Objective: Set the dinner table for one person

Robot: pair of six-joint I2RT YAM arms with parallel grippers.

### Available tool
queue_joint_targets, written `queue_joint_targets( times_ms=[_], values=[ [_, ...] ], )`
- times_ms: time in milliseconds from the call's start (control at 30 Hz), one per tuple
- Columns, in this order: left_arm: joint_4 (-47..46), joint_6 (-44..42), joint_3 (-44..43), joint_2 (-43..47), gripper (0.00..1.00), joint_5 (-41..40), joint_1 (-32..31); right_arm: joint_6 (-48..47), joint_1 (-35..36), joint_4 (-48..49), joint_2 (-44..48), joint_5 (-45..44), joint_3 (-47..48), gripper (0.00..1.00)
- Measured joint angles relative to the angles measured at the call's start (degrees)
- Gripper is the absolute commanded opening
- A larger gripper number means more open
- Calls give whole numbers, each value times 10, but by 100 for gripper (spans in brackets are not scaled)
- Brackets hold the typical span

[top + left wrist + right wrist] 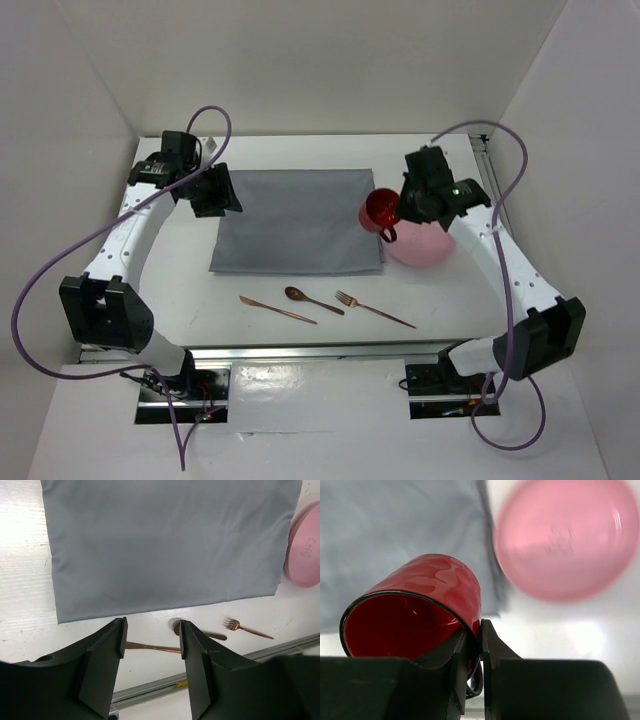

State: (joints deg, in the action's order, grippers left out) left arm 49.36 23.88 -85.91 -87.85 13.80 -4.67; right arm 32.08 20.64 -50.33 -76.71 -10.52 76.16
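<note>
My right hand [480, 634] is clamped on the wall of the red mug [435, 587] beside its handle, holding it tilted at the right edge of the grey placemat [295, 220], near the pink plate [560, 540]. My left hand [151, 630] hangs by the placemat, fingers apart. I should bring the mug upright before lowering it onto the grey placemat beneath, clear of the plate

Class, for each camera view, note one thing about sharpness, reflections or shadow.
Right wrist: the pink plate is blurred, the red mug sharper, with shiny reflections; left wrist: the grey cloth and fork are crisp; top view: even light, no hard shadows on the table.
</note>
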Motion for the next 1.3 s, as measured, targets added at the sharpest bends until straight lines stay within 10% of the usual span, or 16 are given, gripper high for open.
queue_joint_targets(
  times_ms=[533, 1000, 1167, 1300],
  values=[
    [-6, 18, 68, 45, 61, -7, -9, -46, -16, 28, -539, -24, 454, 0],
    [-10, 18, 107, 52, 62, -6, -11, -44, -45, 36, -579, -23, 479, 1],
    [-11, 17, 109, 52, 62, -7, -12, -36, -55, 49, -588, -3, 482, 73],
    [-11, 16, 110, 54, 64, -9, -17, -38, -54, 67, -581, 14, 477, 80]
  ],
)
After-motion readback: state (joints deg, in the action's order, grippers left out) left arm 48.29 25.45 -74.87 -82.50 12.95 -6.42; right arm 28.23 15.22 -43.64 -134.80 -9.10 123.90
